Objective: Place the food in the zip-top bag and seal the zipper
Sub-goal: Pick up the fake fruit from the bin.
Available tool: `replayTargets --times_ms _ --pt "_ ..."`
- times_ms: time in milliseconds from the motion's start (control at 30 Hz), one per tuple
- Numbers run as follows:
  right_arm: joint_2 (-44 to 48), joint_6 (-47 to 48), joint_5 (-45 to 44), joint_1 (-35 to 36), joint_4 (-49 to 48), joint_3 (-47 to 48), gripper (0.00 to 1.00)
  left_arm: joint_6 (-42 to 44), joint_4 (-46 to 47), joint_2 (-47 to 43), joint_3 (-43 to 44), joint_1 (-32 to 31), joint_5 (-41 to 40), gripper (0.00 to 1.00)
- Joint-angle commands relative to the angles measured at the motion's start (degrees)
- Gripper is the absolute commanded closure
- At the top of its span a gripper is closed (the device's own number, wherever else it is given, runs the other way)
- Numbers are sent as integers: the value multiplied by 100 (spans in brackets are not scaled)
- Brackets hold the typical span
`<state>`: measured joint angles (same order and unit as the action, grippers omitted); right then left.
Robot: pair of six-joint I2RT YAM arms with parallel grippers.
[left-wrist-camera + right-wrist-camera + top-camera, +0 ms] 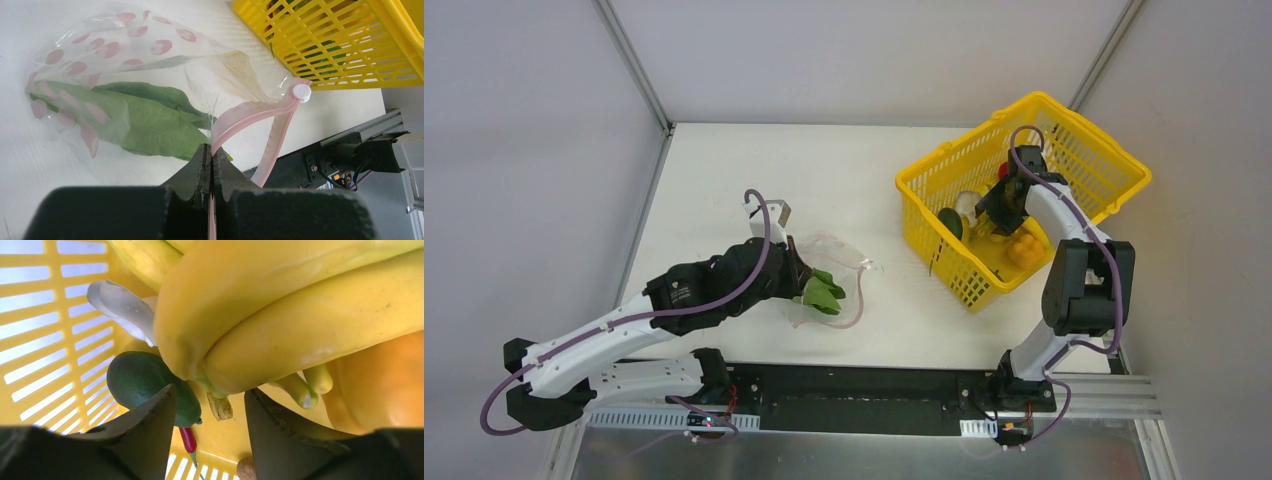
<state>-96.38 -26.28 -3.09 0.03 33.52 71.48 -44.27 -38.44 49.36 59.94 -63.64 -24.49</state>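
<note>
Early days: left end effector (pixel 211 165) pinched the zipper (pixel 250 112), one leafy green (pixel 145 115) bagged ahead of it, right end effector (pixel 210 410) gaped at the banana bunch (pixel 280 315) just ahead.

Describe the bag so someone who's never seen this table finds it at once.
On the white table, left of the yellow basket, the bag lies at the left arm's fingers. It alone is clear plastic, pink-spotted, with green leaves inside and a pink zipper.

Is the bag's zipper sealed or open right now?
Open. The zipper's two pink strips gape apart, meeting only at the white slider; the left gripper is shut on one strip.
</note>
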Motion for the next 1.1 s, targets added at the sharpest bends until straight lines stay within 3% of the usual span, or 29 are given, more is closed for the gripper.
replayTargets --times_ms 0,100,233,333,467,900,1067 --pt "299 47 -348 -11 -145 85 49 -42 76 -98 -61 73 -94 100" --pt "326 112 -420 -12 -177 5 62 -23 81 -41 -39 79 -71 100" --pt "301 126 -550 -8 -198 -95 65 -6 69 56 4 79 17 100" --pt "367 152 -452 -8 -301 -163 89 -11 72 82 3 75 36 100" --pt "674 249 -38 -12 -461 -198 100 -12 64 44 -13 79 1 100" --pt "2635 681 586 -8 -612 -38 100 -9 73 97 28 79 -3 100" --pt "3194 823 1372 -20 -809 32 100 7 82 124 56 88 -13 100"
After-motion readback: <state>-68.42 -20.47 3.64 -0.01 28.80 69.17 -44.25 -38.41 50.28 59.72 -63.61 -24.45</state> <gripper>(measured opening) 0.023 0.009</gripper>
